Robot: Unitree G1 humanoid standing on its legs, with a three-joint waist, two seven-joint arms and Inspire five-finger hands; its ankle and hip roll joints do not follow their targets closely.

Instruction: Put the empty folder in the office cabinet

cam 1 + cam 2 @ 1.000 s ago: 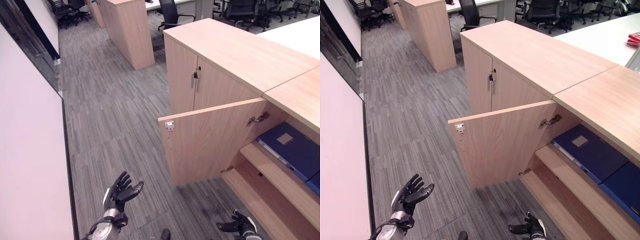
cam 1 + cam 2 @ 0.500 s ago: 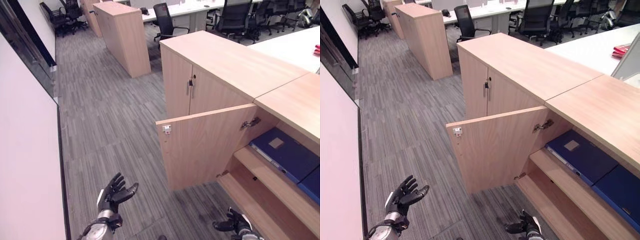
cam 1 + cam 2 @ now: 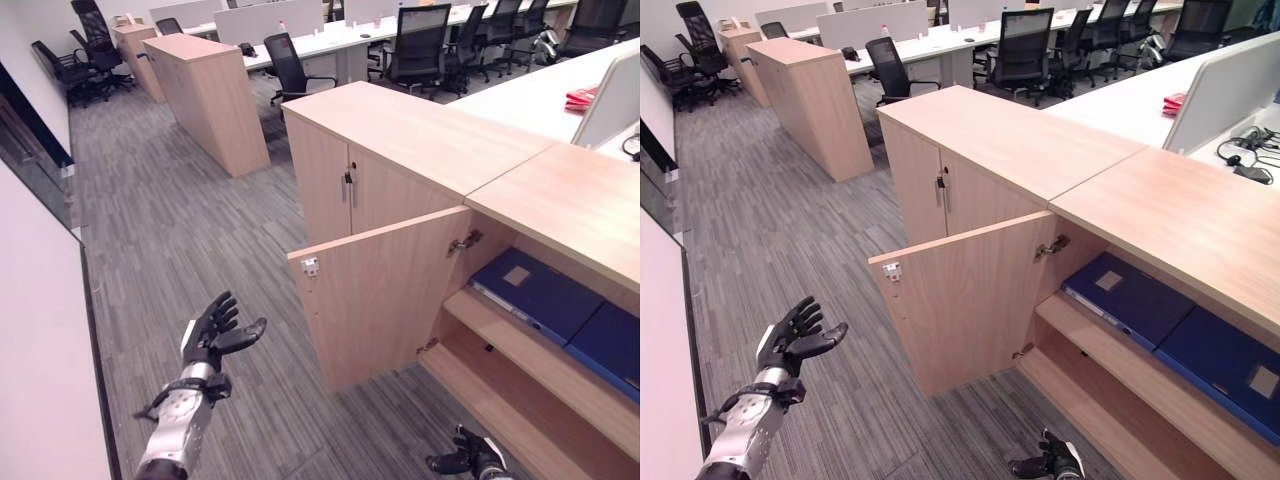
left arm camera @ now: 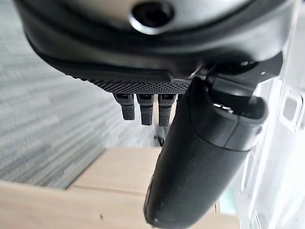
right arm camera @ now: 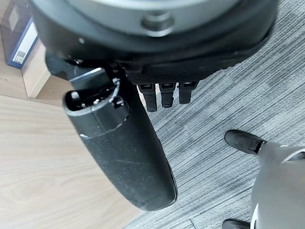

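The office cabinet (image 3: 560, 200) stands at the right with its door (image 3: 385, 290) swung open toward me. Two blue folders lie flat on its upper shelf, one (image 3: 535, 292) nearer the door and one (image 3: 610, 345) at the far right. The lower shelf (image 3: 520, 400) is bare wood. My left hand (image 3: 210, 335) is raised over the carpet left of the door, open and empty. Low near the cabinet's base, my right hand (image 3: 475, 460) is also open and empty. A blue folder (image 5: 16, 28) shows past the thumb (image 5: 119, 143) in the right wrist view.
A closed two-door cabinet (image 3: 345, 185) adjoins the open one on the left. Another wooden cabinet (image 3: 210, 95) stands farther back, with black office chairs (image 3: 415, 40) and desks behind. A white wall with a glass panel (image 3: 40, 330) runs along the left. Grey carpet (image 3: 180, 230) lies between.
The whole picture has shifted as the camera tilted up and turned right, showing more of the room and cabinet. The left arm now reaches further into view. Both hands stay open and empty.
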